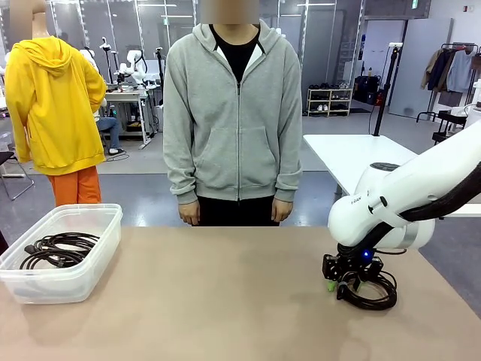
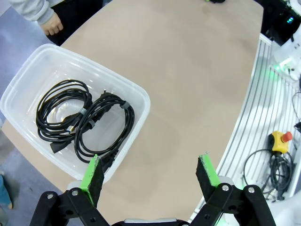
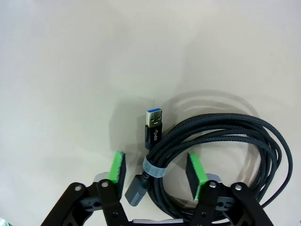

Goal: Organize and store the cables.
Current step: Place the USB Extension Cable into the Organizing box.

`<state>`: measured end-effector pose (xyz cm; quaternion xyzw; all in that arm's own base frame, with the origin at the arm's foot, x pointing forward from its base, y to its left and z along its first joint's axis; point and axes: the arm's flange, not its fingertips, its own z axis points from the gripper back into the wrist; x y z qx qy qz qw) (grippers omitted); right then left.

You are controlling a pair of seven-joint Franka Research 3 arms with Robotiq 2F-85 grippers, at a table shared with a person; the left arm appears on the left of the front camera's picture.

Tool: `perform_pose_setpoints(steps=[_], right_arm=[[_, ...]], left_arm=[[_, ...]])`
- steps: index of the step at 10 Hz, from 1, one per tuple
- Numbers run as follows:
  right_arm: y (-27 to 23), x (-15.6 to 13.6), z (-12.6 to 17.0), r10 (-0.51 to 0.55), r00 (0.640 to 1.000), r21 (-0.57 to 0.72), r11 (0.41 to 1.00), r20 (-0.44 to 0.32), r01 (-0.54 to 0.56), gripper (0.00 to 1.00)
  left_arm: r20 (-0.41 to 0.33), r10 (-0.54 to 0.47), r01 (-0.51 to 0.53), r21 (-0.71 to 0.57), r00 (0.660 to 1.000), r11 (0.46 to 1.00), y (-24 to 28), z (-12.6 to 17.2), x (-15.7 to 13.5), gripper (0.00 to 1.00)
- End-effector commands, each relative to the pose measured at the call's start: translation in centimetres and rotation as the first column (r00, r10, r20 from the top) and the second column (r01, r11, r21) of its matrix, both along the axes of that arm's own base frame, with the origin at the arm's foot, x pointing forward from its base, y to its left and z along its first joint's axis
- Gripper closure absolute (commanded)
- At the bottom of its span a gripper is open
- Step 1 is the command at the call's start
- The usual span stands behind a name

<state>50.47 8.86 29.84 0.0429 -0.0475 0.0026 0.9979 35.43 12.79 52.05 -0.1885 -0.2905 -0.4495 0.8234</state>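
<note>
A coiled black braided cable [image 3: 225,136] with a blue-tongued USB plug [image 3: 154,123] lies on the tan table [image 1: 225,301] at the front right. My right gripper [image 3: 156,172] is down on it, its green pads apart on either side of the strapped part of the coil, with a gap still left beside the left pad. In the front view the right gripper [image 1: 342,280] touches down at the left edge of that cable [image 1: 373,295]. Two more coiled cables [image 2: 63,110] [image 2: 106,125] lie in the clear plastic bin [image 2: 141,101]. My left gripper [image 2: 151,174] hovers open and empty high up, short of the bin.
The bin [image 1: 75,218] stands at the table's left side. A person in a grey hoodie [image 1: 233,113] stands at the far edge, hands down. Beyond the table's edge in the left wrist view are a rail, a red stop button [image 2: 281,139] and loose cords [image 2: 277,165].
</note>
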Motion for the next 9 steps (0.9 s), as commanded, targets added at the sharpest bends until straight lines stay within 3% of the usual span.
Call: perform_pose_setpoints(steps=[1,6,9], right_arm=[[1.0,0.3,-0.4,-0.034,0.999,-0.032,0.999,0.01,0.035,1.0],[1.3,-0.1,-0.3,-0.044,0.999,-0.056,0.997,0.009,0.044,1.0],[2.0,-1.0,2.3,-0.032,0.999,-0.113,0.993,0.035,0.035,1.0]], left_arm=[[0.0,0.002,-0.002,0.003,1.0,1.0,0.0,0.1,-0.2,0.0],[0.0,0.002,-0.002,0.003,1.0,1.0,0.0,0.1,-0.2,0.0],[0.0,0.002,-0.002,0.003,1.0,1.0,0.0,0.1,-0.2,0.0]])
